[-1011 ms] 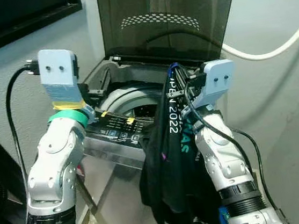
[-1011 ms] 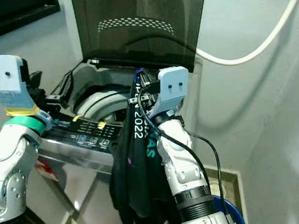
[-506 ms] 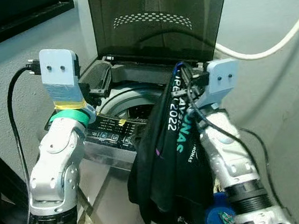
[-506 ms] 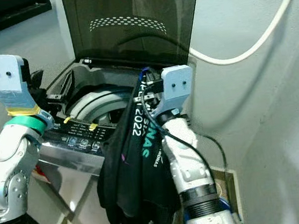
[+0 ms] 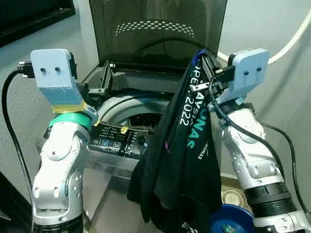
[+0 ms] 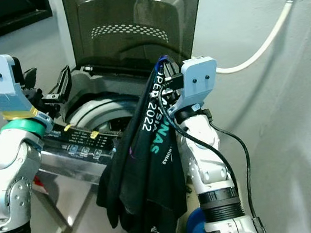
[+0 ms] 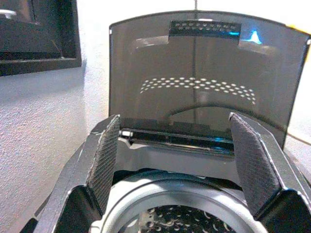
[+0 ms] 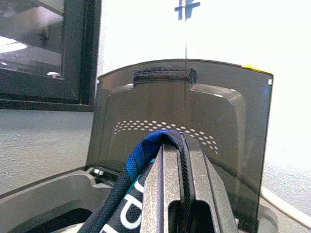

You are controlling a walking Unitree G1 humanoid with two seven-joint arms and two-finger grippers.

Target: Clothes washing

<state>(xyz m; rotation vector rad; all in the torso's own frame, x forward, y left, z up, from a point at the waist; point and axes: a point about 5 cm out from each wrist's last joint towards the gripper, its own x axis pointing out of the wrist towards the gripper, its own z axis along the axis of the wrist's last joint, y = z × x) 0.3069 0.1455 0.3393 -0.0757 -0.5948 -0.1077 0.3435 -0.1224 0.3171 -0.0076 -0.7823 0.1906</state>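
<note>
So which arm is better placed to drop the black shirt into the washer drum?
The right. Its end effector is already shut on the black shirt, held up beside the open drum under the raised lid. The left end effector is open and holds nothing.

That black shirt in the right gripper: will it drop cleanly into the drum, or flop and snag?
The black shirt hangs limp in long folds from the right gripper, so it is probably floppy and light. Most of it dangles outside the washing machine, past the control panel, so it may drape over the rim.
</note>
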